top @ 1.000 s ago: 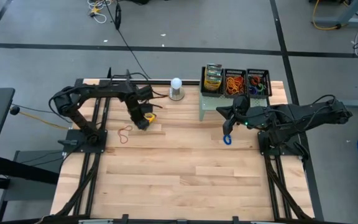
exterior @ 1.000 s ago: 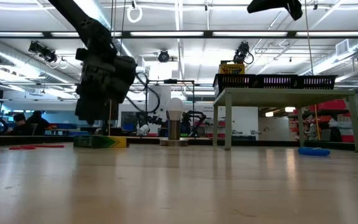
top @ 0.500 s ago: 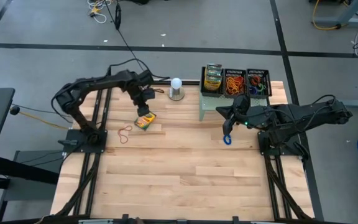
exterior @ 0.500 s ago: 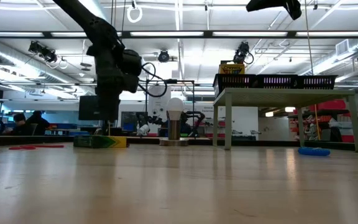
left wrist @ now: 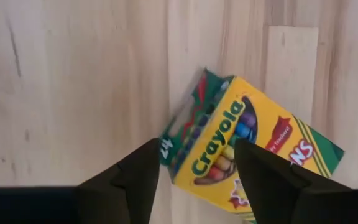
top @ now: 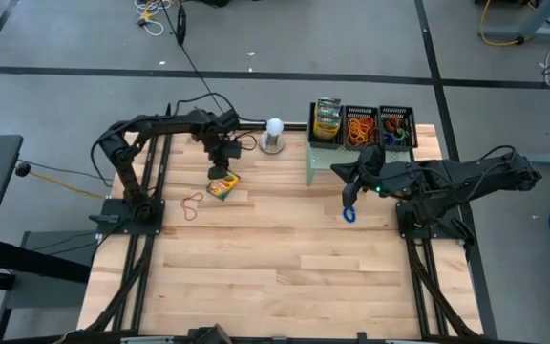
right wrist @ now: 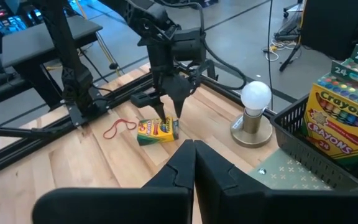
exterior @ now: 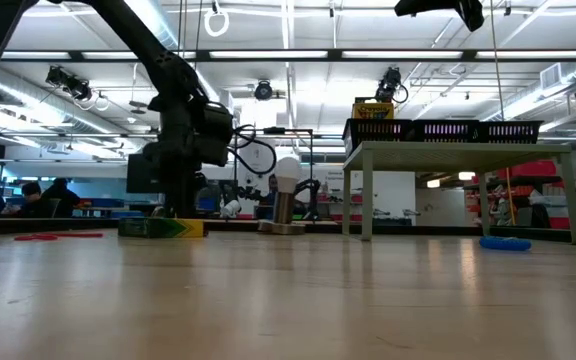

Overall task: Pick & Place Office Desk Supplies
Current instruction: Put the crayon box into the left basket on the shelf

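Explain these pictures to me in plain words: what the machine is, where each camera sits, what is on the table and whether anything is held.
This is a robot with two dark arms at a wooden table. One picture looks straight down from above, one looks level across the tabletop, and two come from cameras on the arms' wrists.

The left gripper hangs open just above a yellow-and-green crayon box lying flat on the table; it holds nothing. The left wrist picture looks down on that box between the fingers. The right gripper is shut, empty, over a blue rubber band.

A red rubber band lies near the left arm's base. At the back stand a white ball on a metal base and a pale green riser carrying three black mesh baskets: one with more crayon boxes, the others with rubber bands.
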